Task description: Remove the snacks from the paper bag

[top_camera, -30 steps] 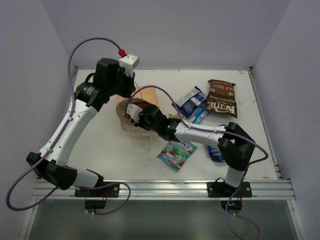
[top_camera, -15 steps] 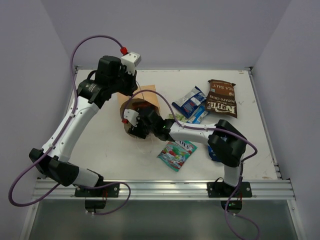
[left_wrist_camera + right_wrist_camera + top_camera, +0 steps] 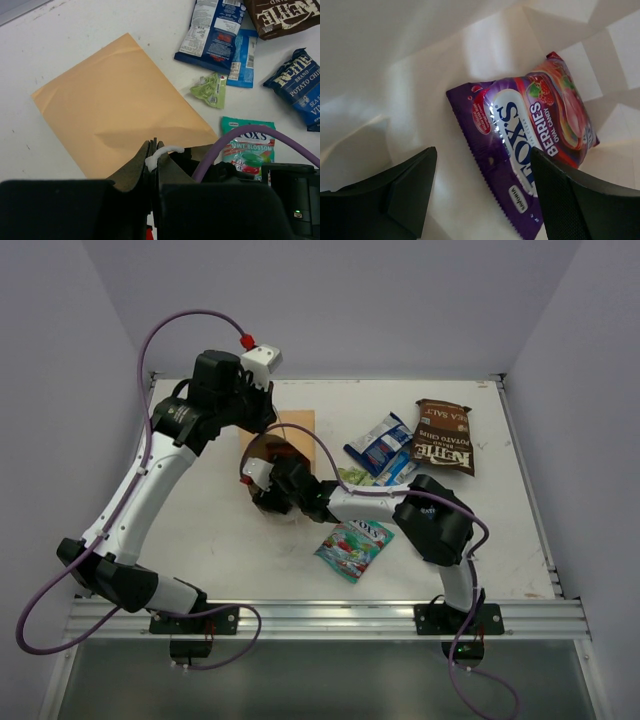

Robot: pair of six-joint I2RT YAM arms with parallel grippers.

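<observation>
The tan paper bag point(image 3: 115, 105) lies on the table with its mouth lifted. My left gripper point(image 3: 154, 147) is shut on the bag's white string handle point(image 3: 165, 151). My right gripper point(image 3: 482, 200) is open inside the bag, just above a purple candy bag point(image 3: 530, 145) lying on the white lining. From above, the right wrist point(image 3: 285, 480) reaches into the bag's mouth point(image 3: 270, 455). Out on the table lie blue-white packets point(image 3: 380, 445), a brown chip bag point(image 3: 443, 435), a teal candy bag point(image 3: 352, 545), a tiny green wrapper point(image 3: 350, 476) and a dark-blue chip bag point(image 3: 300, 85).
The right arm's elbow point(image 3: 432, 525) hangs over the table's right half, covering the spot beside the teal bag. The snacks cluster right of the paper bag. Purple cables loop over both arms. Raised edges border the table point(image 3: 200, 530).
My right gripper has opened and pushed further down into the bag, its elbow folding in. The left gripper kept its hold.
</observation>
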